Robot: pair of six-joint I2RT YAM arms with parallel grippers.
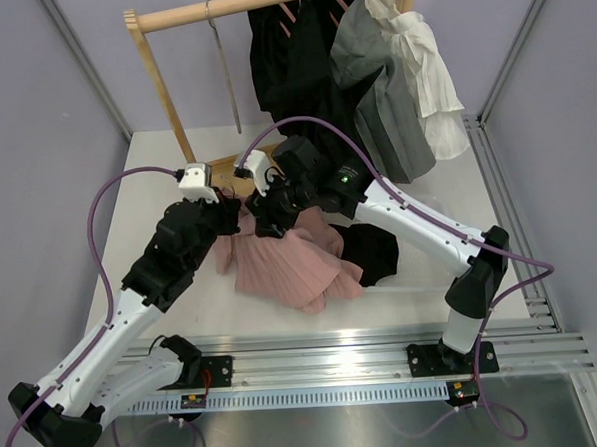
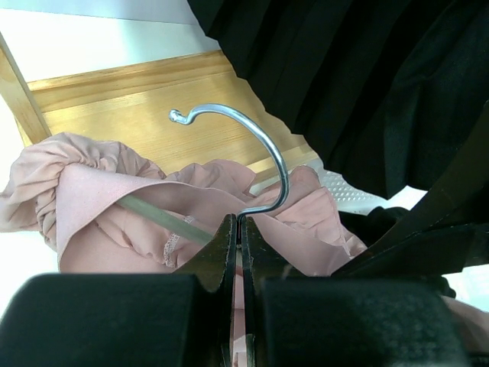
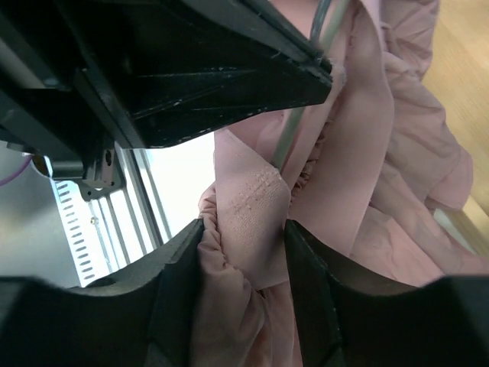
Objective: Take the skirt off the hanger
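Nearest edge, top view: metal rail (image 1: 365,340) carrying both arm bases, at 6 o'clock. Beyond it, white table (image 1: 213,308). Lilac walls (image 1: 24,148) close the cell at 9 and 3 o'clock.

Wooden rack (image 1: 237,6) at 12 o'clock, with dark garments (image 1: 290,64), a grey garment (image 1: 382,99) and a white garment (image 1: 420,67) hung toward its 1 o'clock end.

Pink skirt (image 1: 286,269) hangs crumpled from the hanger above the table at centre; black cloth (image 1: 375,250) touches it at 3 o'clock.

Left gripper (image 2: 238,229): jaws fully closed on the wire of the hanger (image 2: 260,145) just below its hook. The hook stands clear above the skirt's bunched waistband.

Right gripper (image 3: 244,237): jaws part-way apart, a fold of skirt fabric filling the gap and touching both fingers. Whether it is a pinch yet, and how firm, cannot be read.

Both grippers meet over the skirt's 11 o'clock edge.
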